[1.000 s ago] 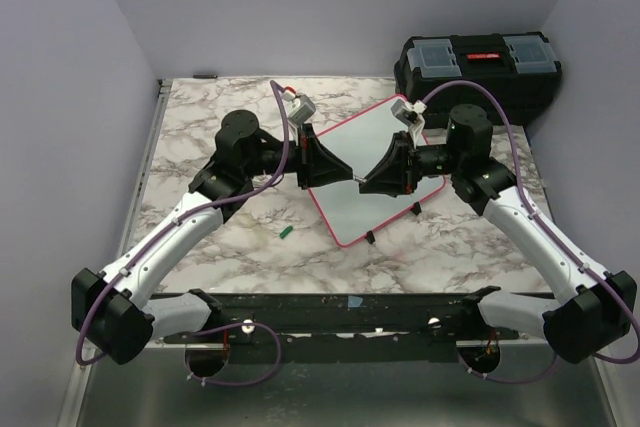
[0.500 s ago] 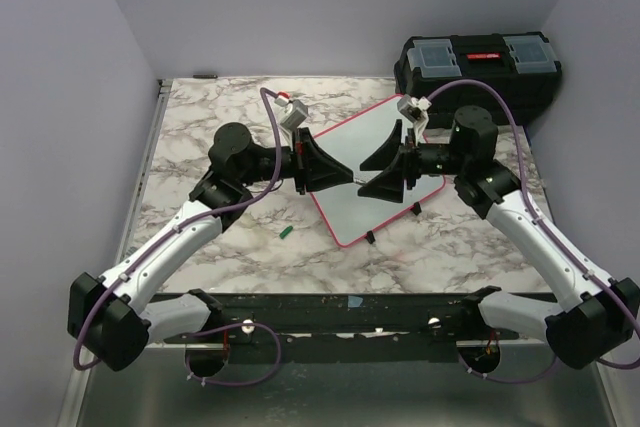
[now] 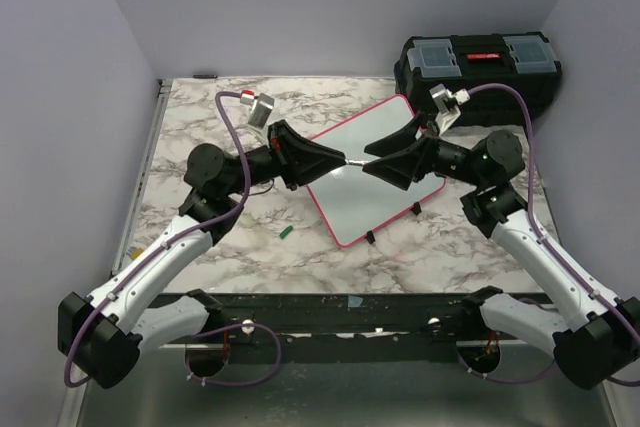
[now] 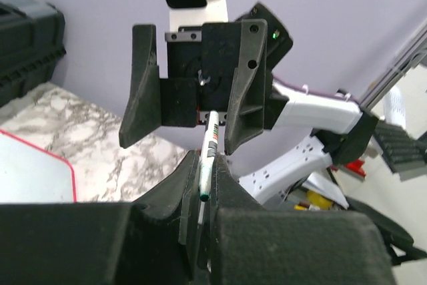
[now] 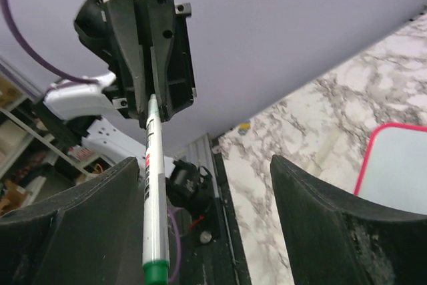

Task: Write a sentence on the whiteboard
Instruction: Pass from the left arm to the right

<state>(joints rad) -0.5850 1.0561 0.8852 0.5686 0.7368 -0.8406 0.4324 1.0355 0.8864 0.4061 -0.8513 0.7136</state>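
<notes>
**Item 1. Whiteboard**: lies flat on the marble worktop, right of centre and turned at an angle, with its small black clips on the near-right edge. The white face shows no writing. It sits within reach of both arms, presumably so either could write on it.

**Item 2. Marker**: slim white barrel with a green end. It hangs in the air above the board's far-left part, bridging the two hands. Which end carries the nib cannot be told.

**Item 3. Left hand**: clenched on one end of the marker, the barrel pinched between its fingertips in the left wrist view. This hand alone carries the pen, so it appears to be the writing hand.

**Item 4. Right hand**: released, its fingers spread wide on either side of the marker's other end and facing the left hand tip to tip. The barrel runs close beside one finger in the right wrist view, but nothing presses on it. The pose reads as a handover or regrip, with this side closing again.

**Item 5. Small green piece**: lies on the worktop left of the board's near corner. It is probably the marker's cap, set aside.

**Item 6. Black toolbox**: stands at the far right corner, closed and apart from the work.

**Status:** the pen is secured and the sentence is not yet begun.
</notes>
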